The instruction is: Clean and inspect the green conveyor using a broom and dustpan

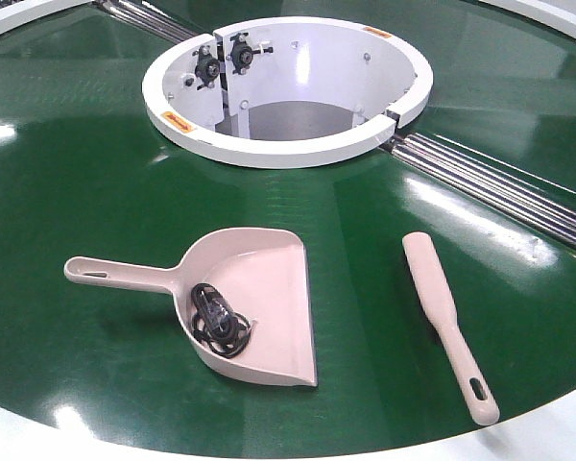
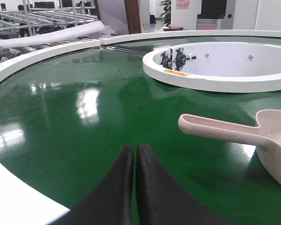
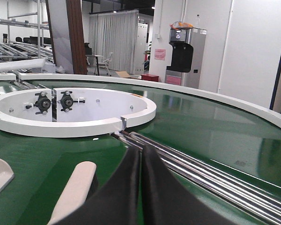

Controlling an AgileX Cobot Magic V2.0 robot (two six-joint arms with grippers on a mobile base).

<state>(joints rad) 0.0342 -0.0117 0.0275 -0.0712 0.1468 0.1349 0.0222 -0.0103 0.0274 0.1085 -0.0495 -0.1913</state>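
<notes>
The green conveyor fills the front view. The pale pink-beige dustpan lies on it at centre, handle pointing left, with a coil of black cable inside. The broom lies to its right, handle end with slot toward the front edge. Neither gripper shows in the front view. In the left wrist view my left gripper is shut and empty over the belt, left of the dustpan handle. In the right wrist view my right gripper is shut and empty, just right of the broom.
The white central ring housing with black bearings stands behind the dustpan. Silver rollers run from it to the right; they also show in the right wrist view. The conveyor's white outer rim borders the front edge.
</notes>
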